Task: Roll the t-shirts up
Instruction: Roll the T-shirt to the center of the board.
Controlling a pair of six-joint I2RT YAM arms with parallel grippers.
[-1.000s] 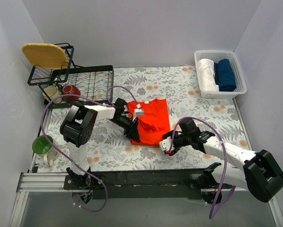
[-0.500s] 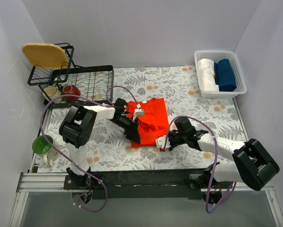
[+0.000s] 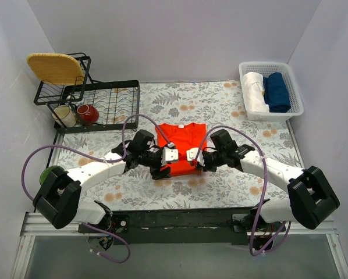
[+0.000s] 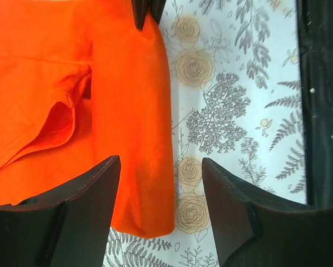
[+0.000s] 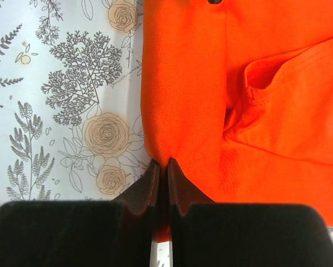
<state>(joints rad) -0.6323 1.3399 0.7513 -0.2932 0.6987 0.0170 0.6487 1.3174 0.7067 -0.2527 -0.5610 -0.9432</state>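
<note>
Floral tablecloth (image 3: 220, 104) is overlain mid-table by the bright orange-red fabric t-shirt (image 3: 183, 136); its near hem, just reached, is straddled by the spread left gripper (image 4: 161, 160) and pinched by the right gripper (image 5: 162, 164), readying the roll.

Orange t-shirt (image 3: 181, 138), left gripper (image 3: 161, 172) and right gripper (image 3: 198, 165) at its near edge.

Matt cloth t-shirt (image 3: 183, 136) on a smooth printed table cover (image 3: 232, 110).
</note>
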